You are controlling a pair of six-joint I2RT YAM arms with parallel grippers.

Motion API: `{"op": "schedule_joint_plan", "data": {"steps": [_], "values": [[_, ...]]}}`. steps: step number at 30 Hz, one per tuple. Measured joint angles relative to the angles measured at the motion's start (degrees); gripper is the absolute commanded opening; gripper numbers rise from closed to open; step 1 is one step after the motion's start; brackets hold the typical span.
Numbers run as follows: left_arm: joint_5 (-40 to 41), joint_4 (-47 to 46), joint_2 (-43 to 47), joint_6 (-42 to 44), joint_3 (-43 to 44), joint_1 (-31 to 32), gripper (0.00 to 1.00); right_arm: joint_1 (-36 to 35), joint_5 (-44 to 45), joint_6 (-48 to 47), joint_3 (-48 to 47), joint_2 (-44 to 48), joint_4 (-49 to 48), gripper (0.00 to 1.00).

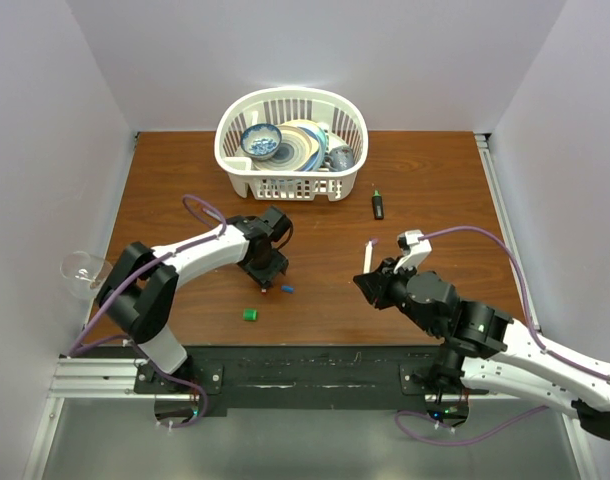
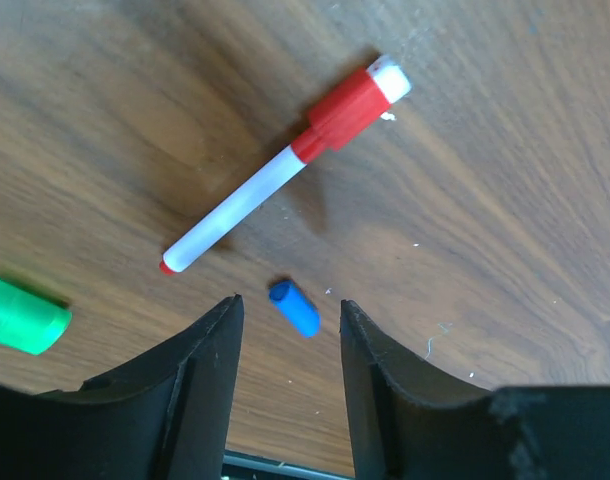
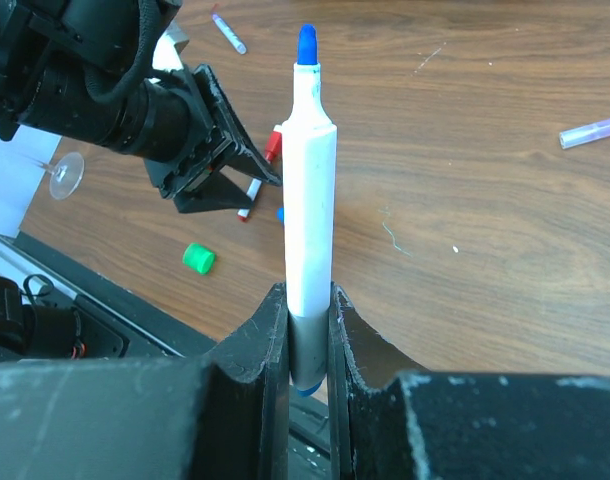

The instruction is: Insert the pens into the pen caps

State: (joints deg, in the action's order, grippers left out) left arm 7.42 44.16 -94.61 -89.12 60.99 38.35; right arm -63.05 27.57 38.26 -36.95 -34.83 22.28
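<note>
Left arm (image 1: 200, 250), left jaws: about half open, nothing held. Above and just short of blue cap (image 2: 293, 308), not yet around it, the cap lying flat on table (image 2: 505, 200). Neither finger (image 2: 210, 370) touching it.

Right arm (image 1: 485, 335), right jaws: closed tight on blue pen (image 3: 311, 210). Gripped low on its white barrel, held upright clear of table, blue tip uppermost and bare. Well to the right of blue cap in the top view.

Pens counted: four.
- Blue pen, as above.
- Red pen (image 2: 275, 180): white barrel, flat on table just beyond blue cap in the left wrist view, not touching it. Largely hidden under left arm in the top view.
- Marker (image 1: 378, 205): black, green tip, flat on table, well behind and to the right of blue cap.
- White pen: flat on table, beyond left arm in the right wrist view.

Caps counted: four.
- Blue cap, just beyond and below left jaws, loose.
- Red cap (image 2: 350, 105): seated on the end of red pen farther from blue cap.
- Green cap (image 1: 250, 314): loose on table, near blue cap, to its left and toward the arms' bases.
- Purple cap: loose on table, to the right of blue cap.

Other items: one white basket (image 1: 285, 185) of dishes, far behind blue cap at the back of table. One clear glass (image 1: 83, 270), far left of blue cap, at table's left edge.
</note>
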Motion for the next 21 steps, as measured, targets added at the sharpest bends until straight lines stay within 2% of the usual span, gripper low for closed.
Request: {"op": "schedule_joint_plan", "data": {"steps": [21], "values": [[-1.77, -0.72, -2.19, -6.75, -1.27, 3.34, 0.47, 0.0, 0.31, -0.35, 0.0, 0.72, 0.87, 0.0]]}}
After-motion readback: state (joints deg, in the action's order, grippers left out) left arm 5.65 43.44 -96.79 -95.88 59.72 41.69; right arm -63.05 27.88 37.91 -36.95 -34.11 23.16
